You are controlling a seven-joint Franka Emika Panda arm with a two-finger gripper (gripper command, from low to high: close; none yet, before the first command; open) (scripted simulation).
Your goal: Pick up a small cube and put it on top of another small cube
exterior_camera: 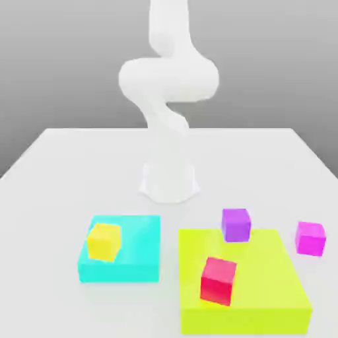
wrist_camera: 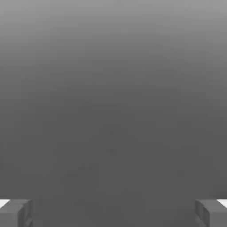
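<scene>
Outside, in the exterior view, the magenta cube [exterior_camera: 310,239] sits at four o'clock on the table [exterior_camera: 66,191], just beside the yellow-green block [exterior_camera: 264,277]. In the hand view, the gripper [wrist_camera: 113,213] stands wide, nothing between, against plain grey.

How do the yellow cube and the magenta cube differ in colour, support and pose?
The yellow cube is yellow, while the magenta cube is bright pink. The yellow cube sits on the cyan block; the magenta cube rests on the table, beside the lime block. The yellow cube is near the exterior view's left, the magenta cube near its right. Both are small, plain cubes.
</scene>
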